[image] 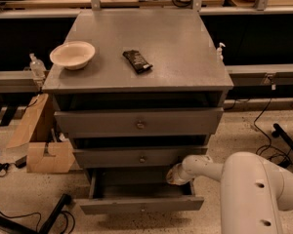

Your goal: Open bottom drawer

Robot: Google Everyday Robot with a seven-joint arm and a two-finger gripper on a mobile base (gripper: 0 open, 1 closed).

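The grey cabinet has three drawers. The bottom drawer, with the slimmest front, is pulled out toward me and its dark grey inside shows. The middle drawer and the top drawer each have a small round knob and sit further in. My gripper is at the end of the white arm. It sits over the right inner side of the open bottom drawer, just under the middle drawer's front.
A cream bowl and a dark snack packet lie on the cabinet top. Cardboard boxes stand on the floor to the left. Cables and a black bar lie on the floor to the right. Benches run behind.
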